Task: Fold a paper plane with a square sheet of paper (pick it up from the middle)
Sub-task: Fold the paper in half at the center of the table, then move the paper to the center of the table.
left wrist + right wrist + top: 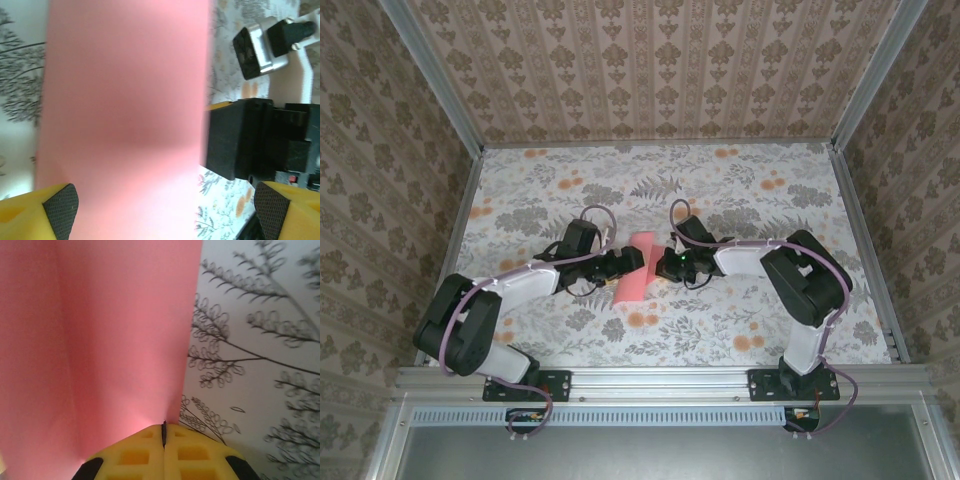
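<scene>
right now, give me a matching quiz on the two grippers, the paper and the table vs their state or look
1 left gripper
2 right gripper
3 paper
4 table

a floral print
b shut on the paper
c jaws open
d plain salmon-pink

Pairs: 1-c, 2-b, 3-d, 4-a

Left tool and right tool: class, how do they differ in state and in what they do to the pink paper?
The left tool stands wide open; the right tool is shut. The left tool grips nothing, the pink paper ahead of its fingers; the right tool pinches its edge. Both have yellow fingers with black pads.
</scene>
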Robot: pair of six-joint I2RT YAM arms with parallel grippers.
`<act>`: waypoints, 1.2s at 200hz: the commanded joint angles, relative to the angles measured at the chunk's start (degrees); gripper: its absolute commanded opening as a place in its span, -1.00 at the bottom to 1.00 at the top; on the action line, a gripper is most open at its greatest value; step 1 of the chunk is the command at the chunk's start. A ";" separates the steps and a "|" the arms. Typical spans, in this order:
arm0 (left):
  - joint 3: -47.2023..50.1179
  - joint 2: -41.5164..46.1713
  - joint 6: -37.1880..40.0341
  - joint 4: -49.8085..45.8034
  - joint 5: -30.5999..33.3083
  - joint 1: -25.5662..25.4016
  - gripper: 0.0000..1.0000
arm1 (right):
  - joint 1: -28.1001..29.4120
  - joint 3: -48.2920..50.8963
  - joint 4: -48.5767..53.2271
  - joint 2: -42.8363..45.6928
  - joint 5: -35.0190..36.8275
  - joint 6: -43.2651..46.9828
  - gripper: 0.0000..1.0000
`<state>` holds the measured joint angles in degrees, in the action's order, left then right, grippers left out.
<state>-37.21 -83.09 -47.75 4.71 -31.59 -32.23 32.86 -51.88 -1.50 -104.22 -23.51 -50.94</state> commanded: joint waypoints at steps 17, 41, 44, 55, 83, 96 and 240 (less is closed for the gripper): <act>-0.29 0.00 -0.50 3.63 -3.47 -0.31 0.86 | -1.72 3.87 1.41 6.94 5.08 0.43 -0.88; -0.45 1.71 0.24 -0.12 0.87 -0.01 0.82 | -3.08 6.38 3.92 12.31 10.29 0.61 -0.88; -0.31 2.03 0.14 -0.49 1.61 0.12 0.81 | -3.22 6.43 4.32 13.00 10.89 0.94 -0.88; 0.38 3.36 -0.59 -2.02 3.95 1.05 0.77 | -3.07 5.90 5.93 14.98 11.59 2.51 -0.88; 3.93 7.42 -3.47 -3.40 7.00 5.70 0.53 | -0.10 1.97 9.15 16.24 10.94 6.08 -0.90; 5.69 9.38 -4.66 -4.81 7.68 9.43 0.42 | 2.85 -1.33 10.58 14.50 10.72 7.15 -0.94; 10.85 17.09 -3.77 -16.85 9.14 22.21 0.19 | 17.54 -18.88 8.57 -13.15 -1.20 3.79 -1.00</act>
<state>-26.89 -66.26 -51.88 -11.35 -22.20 -10.39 50.78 -70.81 6.31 -116.49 -23.24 -46.85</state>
